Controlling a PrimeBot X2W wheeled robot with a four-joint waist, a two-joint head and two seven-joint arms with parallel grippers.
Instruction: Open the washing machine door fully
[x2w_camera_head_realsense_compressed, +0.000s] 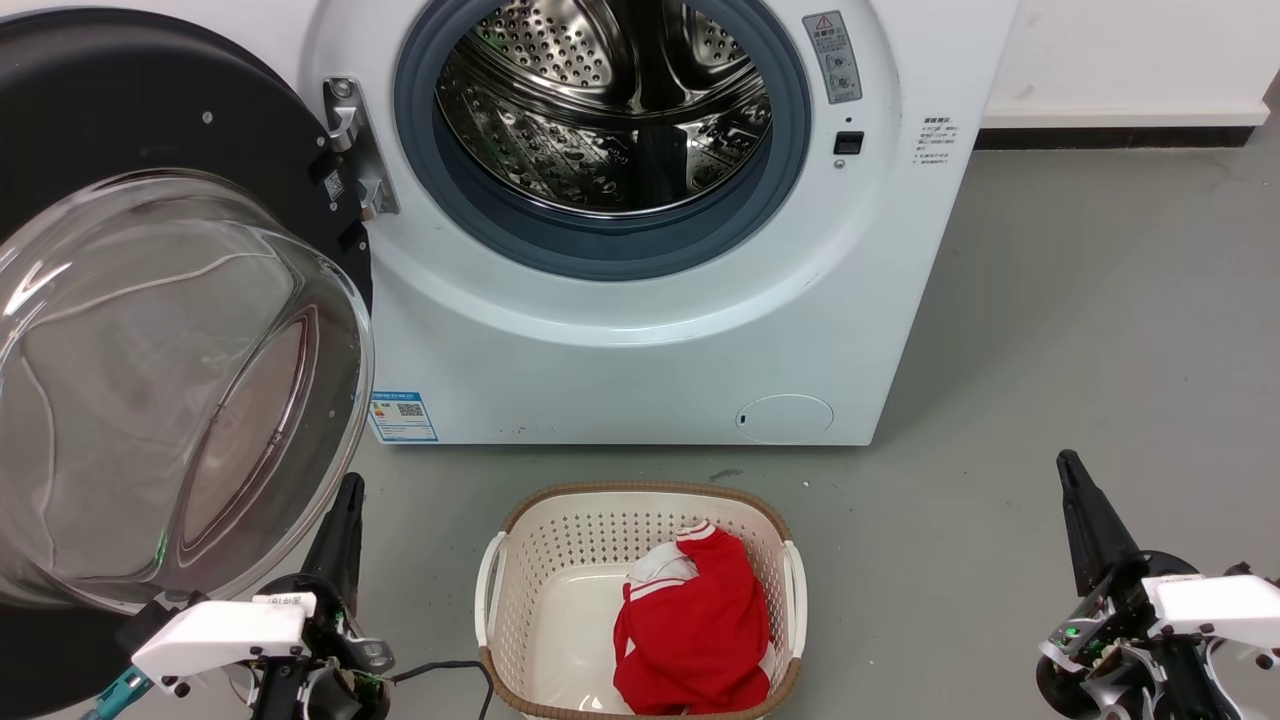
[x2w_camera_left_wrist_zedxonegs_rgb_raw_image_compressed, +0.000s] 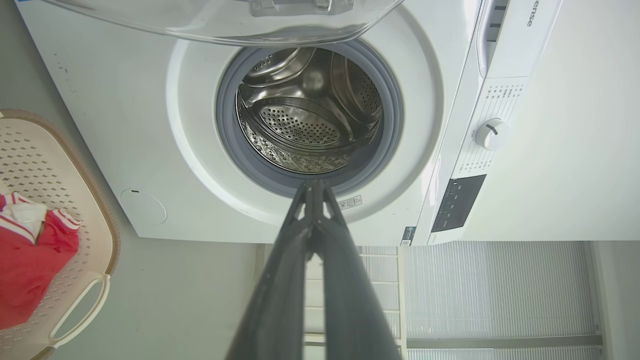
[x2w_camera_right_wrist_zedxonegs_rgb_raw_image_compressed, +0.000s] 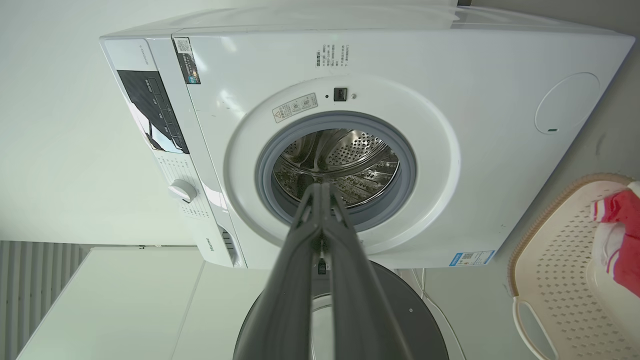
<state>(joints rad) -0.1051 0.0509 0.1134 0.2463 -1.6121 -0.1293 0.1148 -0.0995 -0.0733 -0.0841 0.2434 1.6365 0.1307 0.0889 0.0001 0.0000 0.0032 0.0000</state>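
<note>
Glossy black round washing machine door (x2w_camera_head_realsense_compressed: 150, 110) w/ glass bowl open wide; white boxy washing machine (x2w_camera_left_wrist_zedxonegs_rgb_raw_image_compressed: 150, 125) reads "sense"; left pincer (x2w_camera_left_wrist_zedxonegs_rgb_raw_image_compressed: 314, 190) & right pincer (x2w_camera_right_wrist_zedxonegs_rgb_raw_image_compressed: 320, 190) fingers together.

Washing machine door (x2w_camera_head_realsense_compressed: 170, 350) left of washing machine (x2w_camera_head_realsense_compressed: 640, 350); basket (x2w_camera_head_realsense_compressed: 640, 492) on floor (x2w_camera_head_realsense_compressed: 1050, 330) before it, garment (x2w_camera_head_realsense_compressed: 690, 620) inside.
</note>
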